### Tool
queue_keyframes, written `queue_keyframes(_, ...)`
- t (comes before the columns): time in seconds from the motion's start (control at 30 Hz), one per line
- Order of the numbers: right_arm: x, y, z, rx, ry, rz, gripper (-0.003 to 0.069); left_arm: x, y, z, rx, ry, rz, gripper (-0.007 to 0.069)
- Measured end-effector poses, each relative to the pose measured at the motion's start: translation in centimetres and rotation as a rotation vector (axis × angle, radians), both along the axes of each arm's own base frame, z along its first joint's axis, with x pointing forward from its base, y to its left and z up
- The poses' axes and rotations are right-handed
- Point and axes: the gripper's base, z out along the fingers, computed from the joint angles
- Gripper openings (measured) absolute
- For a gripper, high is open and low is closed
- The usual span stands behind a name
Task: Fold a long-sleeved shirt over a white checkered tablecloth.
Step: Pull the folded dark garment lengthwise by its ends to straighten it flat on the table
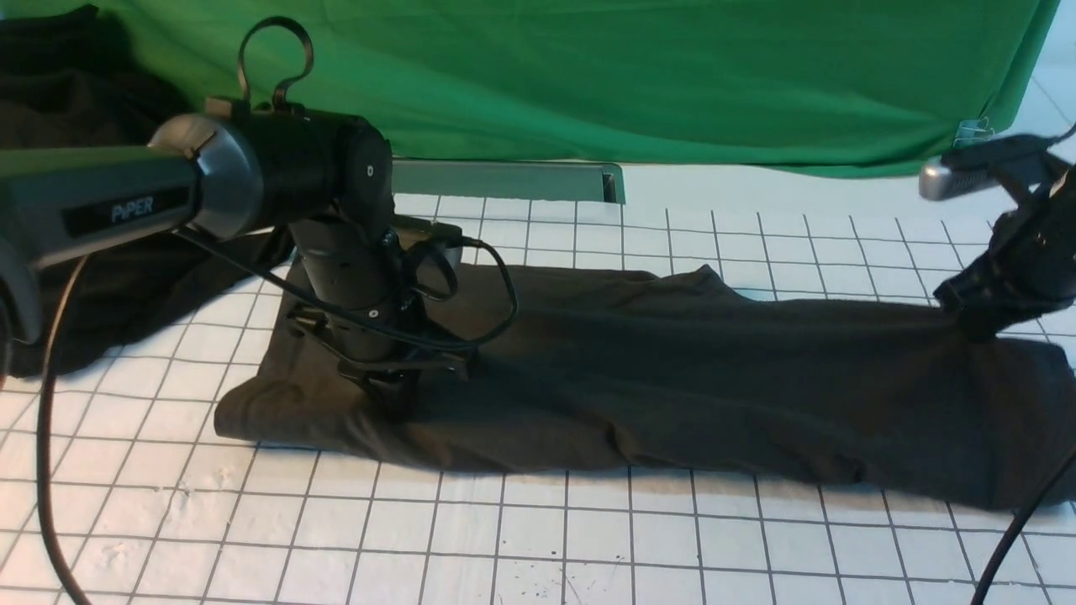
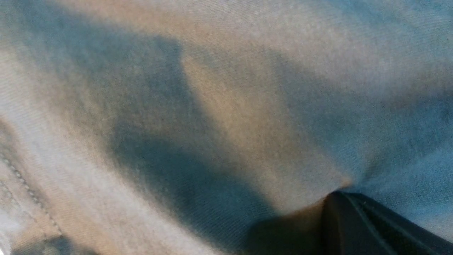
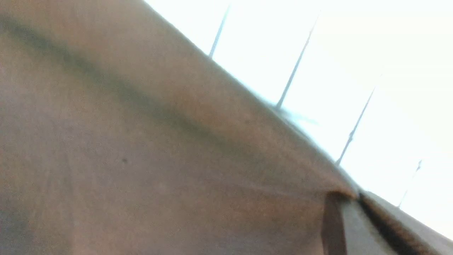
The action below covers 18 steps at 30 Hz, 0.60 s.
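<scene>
From the front, the shirt [image 1: 672, 378] lies as one long dark strip on the tablecloth [image 1: 504, 538], running left to right. The left tool [image 1: 393, 402] stands on the shirt's left part, and the right tool [image 1: 979, 326] sits at the shirt's far right edge. This view hides the tips of both tools. The wrist views are very close. The left one shows only shirt cloth, bunched up where the tool's tips are pressed together and touching it. The right one shows the shirt's edge pinched in that tool's tips, with the white squares of the tablecloth just past it.
</scene>
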Motion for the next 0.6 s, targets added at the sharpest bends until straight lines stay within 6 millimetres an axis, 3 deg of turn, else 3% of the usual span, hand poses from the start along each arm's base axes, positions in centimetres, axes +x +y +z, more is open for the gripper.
queue_keyframes(0.13, 0.4, 0.0, -0.7, -0.011, 0.010, 0.019, 0.0016, 0.0, 0.0, 0.0, 0.001, 0.000, 0.000, -0.0004)
queue_keyframes(0.2, 1.0, -0.2, -2.2, -0.026, 0.019, 0.028, 0.0057, 0.0, 0.0, 0.0, 0.003, -0.001, -0.002, -0.0004)
queue_keyframes(0.3, 1.9, -0.5, -3.7, -0.055, -0.005, -0.014, 0.0188, 0.0, 0.0, 0.0, 0.003, -0.001, 0.000, -0.0004)
queue_keyframes(0.4, 2.0, -0.8, -3.8, -0.062, -0.015, -0.052, 0.0300, 0.0, 0.0, 0.0, 0.005, 0.001, -0.001, -0.0003)
queue_keyframes(0.43, 2.0, -0.9, -3.4, -0.064, -0.014, -0.068, 0.0345, 0.0, 0.0, 0.1, 0.007, 0.005, -0.002, -0.0003)
queue_keyframes(0.5, 1.5, -1.0, -2.1, -0.058, 0.006, -0.107, 0.0368, -0.1, 0.1, 0.5, 0.009, 0.009, -0.003, -0.0003)
queue_keyframes(0.6, 0.0, -1.0, 0.8, -0.047, 0.002, -0.154, 0.0278, -0.4, 0.3, 2.3, 0.007, -0.026, -0.002, -0.0003)
